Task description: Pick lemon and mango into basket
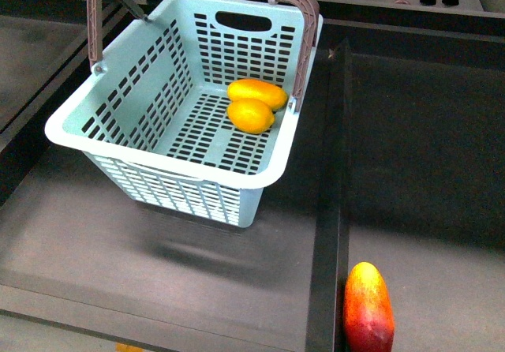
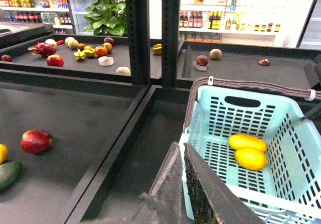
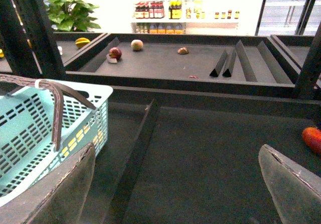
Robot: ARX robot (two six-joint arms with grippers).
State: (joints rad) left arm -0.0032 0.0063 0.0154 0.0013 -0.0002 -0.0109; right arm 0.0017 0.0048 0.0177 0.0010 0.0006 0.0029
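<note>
Two smooth oval fruits, mango (image 1: 258, 92) & lemon (image 1: 251, 116), touching in slotted plastic basket (image 1: 170, 60).

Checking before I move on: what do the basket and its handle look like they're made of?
The basket looks like moulded plastic, pale turquoise with a slight sheen; the even slots and rounded rim suggest it. Its handle seems a stiffer brown-grey plastic, matte and ribbed. The lemon and mango inside have smooth, glossy skins; real or imitation fruit, I can't tell.

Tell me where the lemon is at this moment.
In the front view the lemon lies on the floor of the basket, toward its right wall, touching the mango just behind it.
</note>
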